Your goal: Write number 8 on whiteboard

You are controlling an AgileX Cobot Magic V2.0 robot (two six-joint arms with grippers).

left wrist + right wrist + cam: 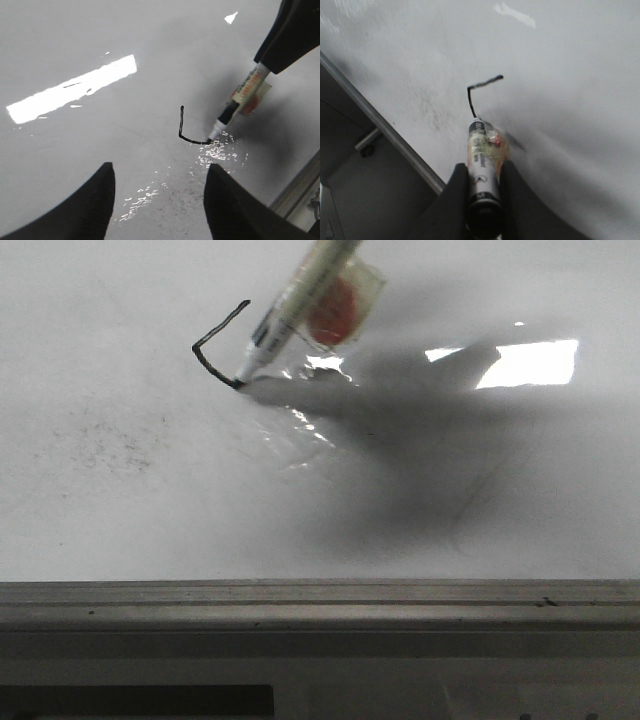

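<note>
The whiteboard (150,500) lies flat and fills the views. No whole number 8 shows on it, only a bent black stroke (215,340), one short line and one longer line meeting at a corner. My right gripper (482,167) is shut on a black-tipped marker (481,147) with an orange label. The marker (290,315) is tilted, and its tip touches the near end of the stroke. The stroke (181,122) and marker (239,97) also show in the left wrist view. My left gripper (159,175) is open and empty above the board, near the stroke.
The grey metal frame strip (300,605) runs along the board's near edge and shows in the right wrist view (395,142). Faint grey smudges (100,445) lie left of the stroke. Bright glare patches (530,362) sit on the board.
</note>
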